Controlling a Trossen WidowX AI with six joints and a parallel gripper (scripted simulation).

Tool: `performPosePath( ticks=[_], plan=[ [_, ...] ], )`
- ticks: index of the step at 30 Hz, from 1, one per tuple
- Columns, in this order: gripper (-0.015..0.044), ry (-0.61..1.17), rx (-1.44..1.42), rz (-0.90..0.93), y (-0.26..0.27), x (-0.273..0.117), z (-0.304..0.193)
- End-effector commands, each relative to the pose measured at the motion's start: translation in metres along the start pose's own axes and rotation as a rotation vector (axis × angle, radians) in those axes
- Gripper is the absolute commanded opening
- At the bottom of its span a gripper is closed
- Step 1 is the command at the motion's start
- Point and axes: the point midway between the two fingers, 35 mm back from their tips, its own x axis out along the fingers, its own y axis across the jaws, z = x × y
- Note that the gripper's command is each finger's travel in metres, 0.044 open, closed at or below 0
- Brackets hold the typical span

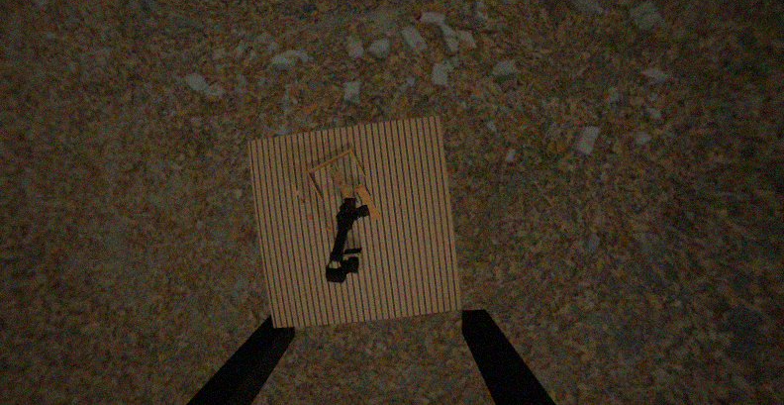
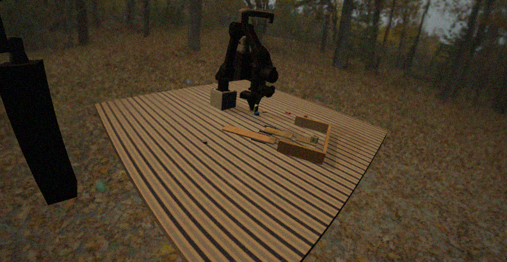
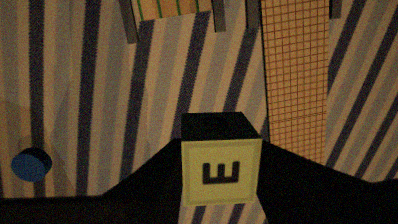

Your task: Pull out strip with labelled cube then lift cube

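My gripper [image 2: 255, 108] [image 3: 213, 145] is shut on a yellow cube [image 3: 220, 196] marked with a dark E, its lettered face toward the wrist camera. Fingers and cube are above the table, on the arm's base side of the strips. The grid-patterned orange strip [image 1: 368, 203] [image 2: 248, 134] [image 3: 297, 75] lies in one long piece, reaching out of the frame's open side. A green-striped strip [image 2: 278, 132] [image 3: 172, 7] lies beside it. A separate piece [image 2: 301, 139] lies beyond it across a gap, with another cube [image 2: 314, 139] at its far end. The fingertips are hidden in the top view.
A three-sided wooden frame [image 1: 329, 161] [image 2: 301, 152] stands around the strips' far ends. Dark guide rails [image 3: 219, 15] flank the strips. A blue disc [image 2: 257, 113] [image 3: 31, 165] lies near the gripper. A small red piece [image 1: 310, 217] [image 2: 287, 112] and a small dark one [image 2: 204, 141] lie farther off.
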Motion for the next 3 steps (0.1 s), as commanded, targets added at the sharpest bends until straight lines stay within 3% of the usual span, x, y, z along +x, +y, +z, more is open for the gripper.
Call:
performPosePath(
  ticks=[1, 3],
  plan=[
    [0.0, -0.002, -0.004, 0.0, -0.0001, -0.001, 0.0006],
    [0.0, -0.002, -0.004, 0.0, -0.0001, -0.001, 0.0006]
  ],
)
